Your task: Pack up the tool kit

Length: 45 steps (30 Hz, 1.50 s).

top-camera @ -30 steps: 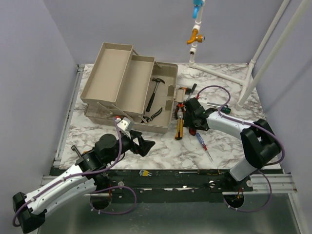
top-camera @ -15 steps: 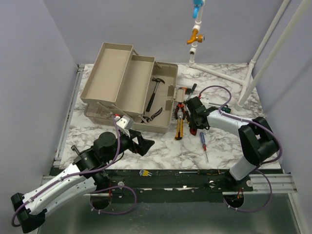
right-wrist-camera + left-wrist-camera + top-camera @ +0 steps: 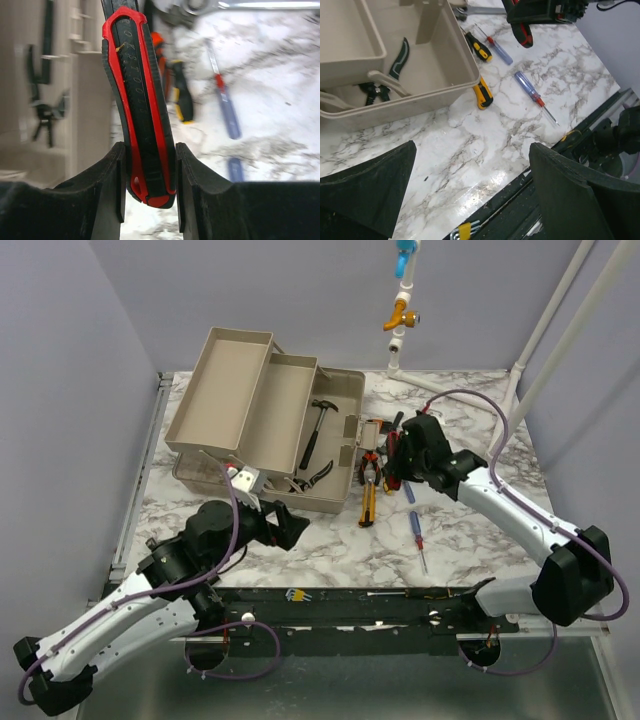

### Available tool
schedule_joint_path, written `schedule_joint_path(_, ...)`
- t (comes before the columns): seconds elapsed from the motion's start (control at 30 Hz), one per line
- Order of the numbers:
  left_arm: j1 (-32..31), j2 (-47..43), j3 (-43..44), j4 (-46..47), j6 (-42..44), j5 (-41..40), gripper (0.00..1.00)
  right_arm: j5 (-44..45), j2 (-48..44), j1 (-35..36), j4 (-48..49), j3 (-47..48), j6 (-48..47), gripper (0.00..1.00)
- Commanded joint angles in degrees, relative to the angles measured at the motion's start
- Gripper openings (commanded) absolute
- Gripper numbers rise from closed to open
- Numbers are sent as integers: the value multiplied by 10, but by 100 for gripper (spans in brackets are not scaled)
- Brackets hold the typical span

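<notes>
The tool kit box stands open at the back left, its beige trays fanned out. Inside it lie a hammer and pliers. My right gripper is raised above the loose tools just right of the box. It is shut on the red and black knife, gripped near one end between the fingers. The knife also shows at the top of the left wrist view. My left gripper hangs open over bare marble in front of the box, holding nothing.
A yellow-handled screwdriver, red-handled pliers and a blue screwdriver lie on the marble right of the box. A wrench lies farther back. Hex keys sit on the front rail. A white pipe frame stands back right.
My right gripper closed on the red knife and lifted it off the table, the arm rising and stretching out. My left arm drew slightly left, still open.
</notes>
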Motion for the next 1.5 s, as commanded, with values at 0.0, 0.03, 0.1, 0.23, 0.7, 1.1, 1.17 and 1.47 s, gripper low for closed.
schedule_joint_path(0.0, 0, 29, 116, -127, -11, -95, 99, -122, 1, 0, 47, 60, -8, 13)
schedule_joint_path(0.03, 3, 34, 133, -142, -8, -99, 99, -144, 10, 0, 55, 76, -2, 12)
schedule_joint_path(0.1, 11, 39, 160, -167, -3, -105, 99, -193, 36, -1, 74, 108, 12, 10)
schedule_joint_path(0.23, 35, 24, 192, -200, 6, -133, 99, -269, 102, 11, 112, 178, 52, 10)
schedule_joint_path(0.7, 52, -73, 154, -233, -7, -165, 99, -188, 345, 91, 114, 483, 160, 9)
schedule_joint_path(1.1, 52, -118, 114, -225, -23, -134, 99, -181, 497, 98, 115, 623, 210, 21)
schedule_joint_path(1.17, 51, -118, 112, -225, -23, -131, 99, -189, 517, 98, 110, 649, 214, 39)
schedule_joint_path(1.47, 51, -113, 116, -238, -26, -122, 99, -197, 517, 99, 103, 658, 223, 70)
